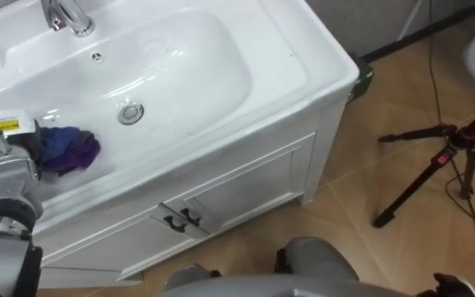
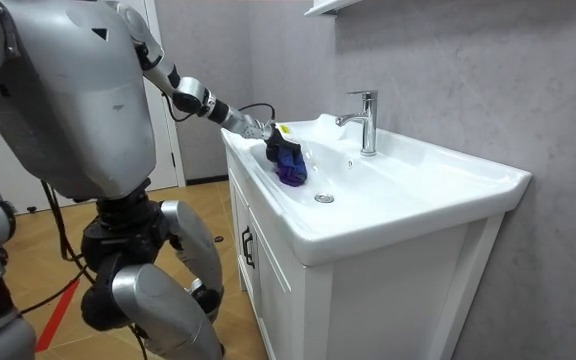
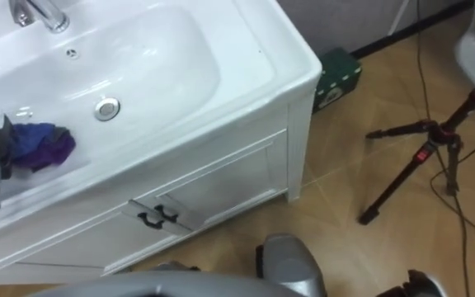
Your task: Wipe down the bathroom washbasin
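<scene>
The white basin [image 1: 221, 49] is set in a white vanity, and I stand right in front of it. A blue and purple cloth [image 1: 68, 148] lies bunched against the bowl's inner slope at its left end, left of the metal drain [image 1: 131, 112]. My left hand [image 1: 21, 142] comes in from the lower left and is shut on the cloth's left side. In the room view the left arm stretches out over the rim, with the hand [image 2: 259, 128] holding the cloth [image 2: 288, 162] inside the bowl.
A chrome tap [image 1: 68, 15] stands at the back of the basin. The cabinet doors have dark handles [image 1: 180, 219]. On the tiled floor to the right are a black tripod [image 1: 435, 161], trailing cables and a green box [image 3: 336, 74].
</scene>
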Motion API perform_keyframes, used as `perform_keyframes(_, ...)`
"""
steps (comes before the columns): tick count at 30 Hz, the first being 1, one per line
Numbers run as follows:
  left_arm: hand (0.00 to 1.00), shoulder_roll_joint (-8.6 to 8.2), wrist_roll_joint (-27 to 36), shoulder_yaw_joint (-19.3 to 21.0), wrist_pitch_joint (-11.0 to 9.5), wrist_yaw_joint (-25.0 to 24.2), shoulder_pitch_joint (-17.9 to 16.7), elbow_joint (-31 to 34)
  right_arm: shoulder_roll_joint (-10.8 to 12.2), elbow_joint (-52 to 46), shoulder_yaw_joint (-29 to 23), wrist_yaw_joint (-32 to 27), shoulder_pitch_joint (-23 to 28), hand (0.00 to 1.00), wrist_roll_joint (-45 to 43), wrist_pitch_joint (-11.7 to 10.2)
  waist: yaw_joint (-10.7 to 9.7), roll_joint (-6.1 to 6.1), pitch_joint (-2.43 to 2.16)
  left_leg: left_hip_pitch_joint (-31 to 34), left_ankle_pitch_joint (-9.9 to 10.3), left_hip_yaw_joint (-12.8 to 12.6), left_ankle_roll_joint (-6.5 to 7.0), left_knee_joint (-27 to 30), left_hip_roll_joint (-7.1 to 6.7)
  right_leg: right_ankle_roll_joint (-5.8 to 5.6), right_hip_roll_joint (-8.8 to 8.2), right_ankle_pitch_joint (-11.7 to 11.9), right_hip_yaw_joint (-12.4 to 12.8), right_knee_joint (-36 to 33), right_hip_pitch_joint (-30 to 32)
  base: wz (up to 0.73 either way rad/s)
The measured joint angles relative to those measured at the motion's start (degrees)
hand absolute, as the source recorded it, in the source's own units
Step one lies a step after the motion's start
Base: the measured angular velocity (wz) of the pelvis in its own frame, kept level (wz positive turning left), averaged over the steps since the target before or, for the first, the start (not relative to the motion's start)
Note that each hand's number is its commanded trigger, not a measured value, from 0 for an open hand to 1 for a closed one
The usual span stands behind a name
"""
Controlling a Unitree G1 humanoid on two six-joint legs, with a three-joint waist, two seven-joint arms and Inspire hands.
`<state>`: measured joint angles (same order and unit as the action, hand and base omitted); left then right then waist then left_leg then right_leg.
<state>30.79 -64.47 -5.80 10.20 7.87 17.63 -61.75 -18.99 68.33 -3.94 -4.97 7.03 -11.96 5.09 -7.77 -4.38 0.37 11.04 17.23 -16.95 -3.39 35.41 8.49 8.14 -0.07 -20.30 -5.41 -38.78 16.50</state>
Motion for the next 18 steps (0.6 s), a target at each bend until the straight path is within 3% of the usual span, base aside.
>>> perform_keyframes(9,1.0,-0.05,-1.08,1.2,0.02,-0.77,-3.89,4.04,-1.19,-1.52,0.31,-0.06,-0.14,0.0,-0.81,-1.33,0.3,-0.71,-0.08,-2.21,-0.32,3.0,-0.21,-0.22,-0.61,0.46,-0.02,-0.9,-1.16,1.22,-3.74,0.08)
perform_keyframes(15,1.0,-1.47,-1.06,0.76,1.85,-1.33,-4.96,6.34,-1.16,-1.67,0.76,0.14,-0.32,0.0,-0.86,-1.98,-0.13,0.32,0.55,-2.82,-0.57,3.13,-0.4,-1.79,-1.39,0.25,-0.41,-1.2,-0.73,1.19,-3.77,0.01)
perform_keyframes(18,1.0,-3.4,-1.22,-1.09,2.58,-2.51,-4.97,8.3,-1.04,-1.26,2.28,0.24,-1.47,0.0,-0.82,-2.28,-0.59,1.06,1.0,-3.4,-0.65,2.78,-0.53,-2.96,-1.88,0.02,-0.92,-1.26,-1.03,1.15,-3.81,0.09)
